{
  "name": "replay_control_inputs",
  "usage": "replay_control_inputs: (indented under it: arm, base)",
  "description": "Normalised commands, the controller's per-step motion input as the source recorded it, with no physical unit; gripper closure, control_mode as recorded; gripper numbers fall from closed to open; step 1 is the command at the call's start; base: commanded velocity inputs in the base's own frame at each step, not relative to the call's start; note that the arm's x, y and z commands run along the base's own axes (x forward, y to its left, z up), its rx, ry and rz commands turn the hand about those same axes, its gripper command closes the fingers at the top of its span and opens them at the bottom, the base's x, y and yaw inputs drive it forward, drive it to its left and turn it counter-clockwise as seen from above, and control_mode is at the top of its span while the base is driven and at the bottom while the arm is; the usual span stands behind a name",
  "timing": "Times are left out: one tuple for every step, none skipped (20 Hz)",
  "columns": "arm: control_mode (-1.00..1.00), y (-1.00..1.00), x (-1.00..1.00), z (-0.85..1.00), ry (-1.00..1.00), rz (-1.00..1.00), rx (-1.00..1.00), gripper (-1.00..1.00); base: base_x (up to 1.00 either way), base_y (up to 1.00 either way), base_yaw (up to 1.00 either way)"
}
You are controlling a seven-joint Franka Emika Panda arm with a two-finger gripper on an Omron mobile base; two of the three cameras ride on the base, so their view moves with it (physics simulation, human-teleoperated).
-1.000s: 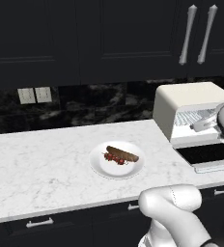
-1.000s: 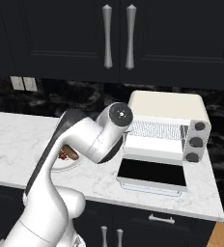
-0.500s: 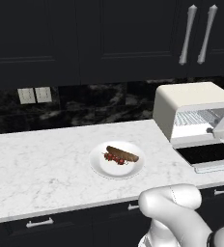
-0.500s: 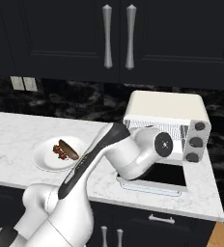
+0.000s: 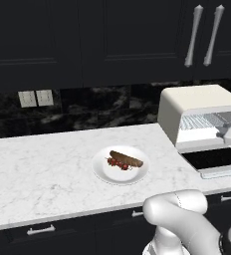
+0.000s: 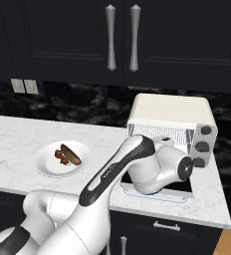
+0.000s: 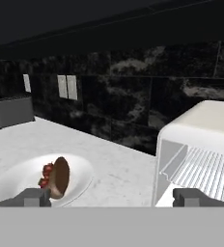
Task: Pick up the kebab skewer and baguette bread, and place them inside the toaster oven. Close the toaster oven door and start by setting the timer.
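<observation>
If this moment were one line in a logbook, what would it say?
gripper: open, empty | kebab skewer, baguette bread: on plate | toaster oven door: open

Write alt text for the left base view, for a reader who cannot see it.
A white plate holding the baguette bread and the kebab skewer sits mid-counter on white marble. To its right stands the toaster oven, its door folded down flat and the wire rack showing, under dark cabinets.

You get flat, even rendered light with no glare and only faint shadows. The marble counter [image 5: 48, 169] reads bright at lower left; the cabinets [image 5: 87, 40] across the top stay near black. Your hand view looks soft and coarse, blurriest along its bottom.
</observation>
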Motion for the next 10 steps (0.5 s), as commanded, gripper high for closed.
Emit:
replay_control_inputs:
  arm:
    - [-1.0,-0.23,0.35,-0.18,-0.05,-0.02,0.11,-1.0]
    - [-1.0,-0.12,0.36,-0.2,-0.05,-0.02,0.12,-1.0]
    - [-1.0,-0.04,0.4,0.0,-0.03,-0.01,0.14,-1.0]
    - [-1.0,-0.04,0.46,0.0,-0.01,0.0,0.16,-1.0]
    - [-1.0,0.0,0.43,-0.06,-0.01,0.0,0.16,-1.0]
    - [-1.0,0.0,0.32,-0.16,-0.05,0.0,0.13,-1.0]
    - [-1.0,-0.04,0.16,-0.35,-0.07,-0.01,0.1,-1.0]
    - [-1.0,-0.04,0.09,-0.44,-0.12,-0.02,0.07,-1.0]
    - [-1.0,-0.01,0.14,-0.42,-0.14,-0.04,0.04,-1.0]
    - [-1.0,-0.04,0.29,-0.38,-0.1,-0.09,0.01,-1.0]
  base:
    - [0.0,0.0,0.0]
    - [0.0,0.0,0.0]
    - [0.0,0.0,0.0]
    - [0.0,0.0,0.0]
    - [0.0,0.0,0.0]
    - [0.0,0.0,0.0]
    - [0.0,0.0,0.0]
    - [0.0,0.0,0.0]
    - [0.0,0.0,0.0]
    - [0.0,0.0,0.0]
